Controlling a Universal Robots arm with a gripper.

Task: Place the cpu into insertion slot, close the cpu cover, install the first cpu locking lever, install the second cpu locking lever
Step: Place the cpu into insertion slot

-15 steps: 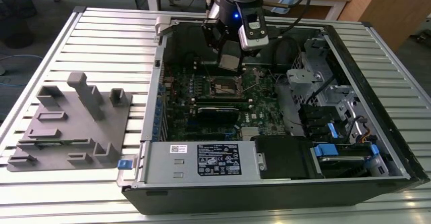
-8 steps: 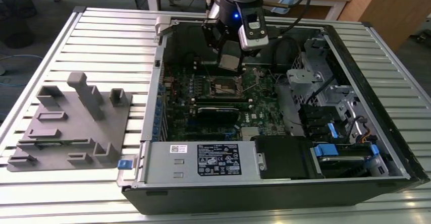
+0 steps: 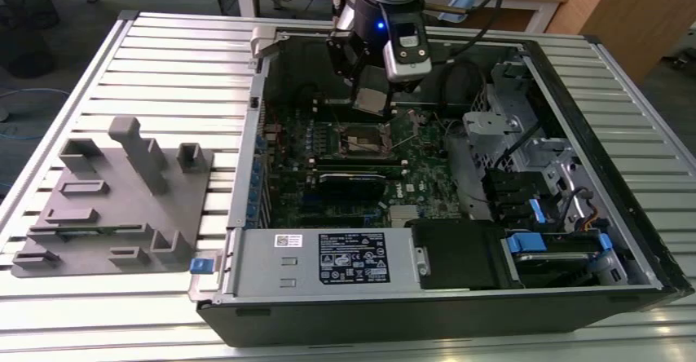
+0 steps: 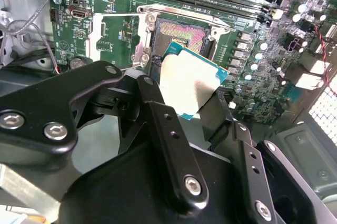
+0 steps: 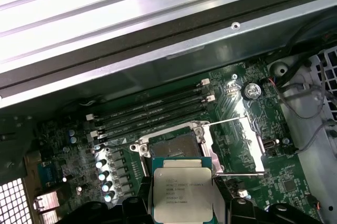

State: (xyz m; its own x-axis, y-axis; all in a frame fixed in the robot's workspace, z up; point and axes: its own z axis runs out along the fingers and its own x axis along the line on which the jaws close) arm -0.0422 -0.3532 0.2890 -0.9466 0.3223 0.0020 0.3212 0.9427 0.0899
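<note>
The cpu, a flat square chip with a silver-grey top and green edge, is clamped between the black fingers of my gripper. It hangs slightly tilted, just above the insertion slot and apart from it. The slot is a dark square with a silvery rim and lies uncovered on the green board. The cpu cover is flipped open to one side of the slot, with thin wire levers along its edges. In the exterior view, the gripper holds the cpu over the slot inside the open computer case.
Long black memory slots run beside the socket. The case wall rises close behind them. A grey fixture block sits on the slatted table at the exterior view's left. The power supply and drive bays fill the case's front.
</note>
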